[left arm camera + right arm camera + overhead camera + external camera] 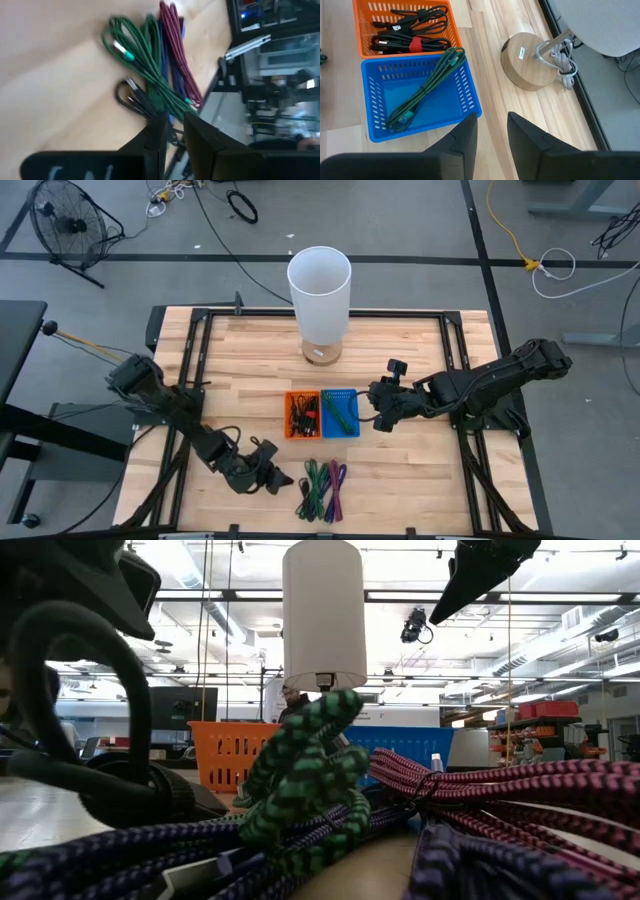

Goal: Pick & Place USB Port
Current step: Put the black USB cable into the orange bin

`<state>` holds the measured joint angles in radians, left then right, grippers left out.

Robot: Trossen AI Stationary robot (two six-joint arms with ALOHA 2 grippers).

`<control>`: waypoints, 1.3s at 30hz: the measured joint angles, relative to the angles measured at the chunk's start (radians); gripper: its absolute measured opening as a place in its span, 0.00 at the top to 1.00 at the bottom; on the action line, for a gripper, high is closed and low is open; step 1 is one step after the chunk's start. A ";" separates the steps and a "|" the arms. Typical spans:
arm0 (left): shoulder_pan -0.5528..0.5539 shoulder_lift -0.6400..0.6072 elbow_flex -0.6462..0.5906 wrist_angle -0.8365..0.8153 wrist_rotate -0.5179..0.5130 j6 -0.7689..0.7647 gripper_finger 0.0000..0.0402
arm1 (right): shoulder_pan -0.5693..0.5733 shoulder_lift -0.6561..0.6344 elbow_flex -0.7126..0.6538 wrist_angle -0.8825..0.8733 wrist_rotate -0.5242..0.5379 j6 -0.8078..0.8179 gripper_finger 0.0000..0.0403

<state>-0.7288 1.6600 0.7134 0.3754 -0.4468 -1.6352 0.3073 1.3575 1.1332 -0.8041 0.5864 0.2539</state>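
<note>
Several braided USB cables, green, blue and maroon, plus a black one, lie in a pile on the wooden table near its near edge. My left gripper is open and hovers just left of the pile, its fingertips over bare wood. An orange basket holds black cables and a blue basket holds one green braided cable. My right gripper is open, right of the blue basket, holding nothing.
A white lamp stands on a round wooden base behind the baskets, its cord coiled beside it. Black frame rails run along the table's sides. Bare wood lies left of the orange basket and between baskets and pile.
</note>
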 joint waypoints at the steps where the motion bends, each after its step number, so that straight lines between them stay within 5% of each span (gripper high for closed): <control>1: -0.001 0.018 0.000 0.031 0.014 -0.019 0.83 | 0.000 0.000 0.000 0.000 0.000 0.000 0.73; 10: 0.000 0.142 0.001 0.108 0.214 -0.206 0.83 | 0.000 0.000 0.000 0.000 0.000 -0.030 0.73; 29: 0.022 0.150 0.017 0.120 0.171 -0.266 0.56 | 0.000 0.000 0.000 -0.008 0.000 -0.041 0.73; 39: 0.059 0.289 0.166 0.132 0.309 -0.225 0.52 | 0.000 0.000 0.000 -0.004 0.000 -0.040 0.73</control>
<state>-0.6703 1.9494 0.8795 0.5073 -0.1375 -1.8601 0.3073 1.3575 1.1332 -0.8082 0.5861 0.2138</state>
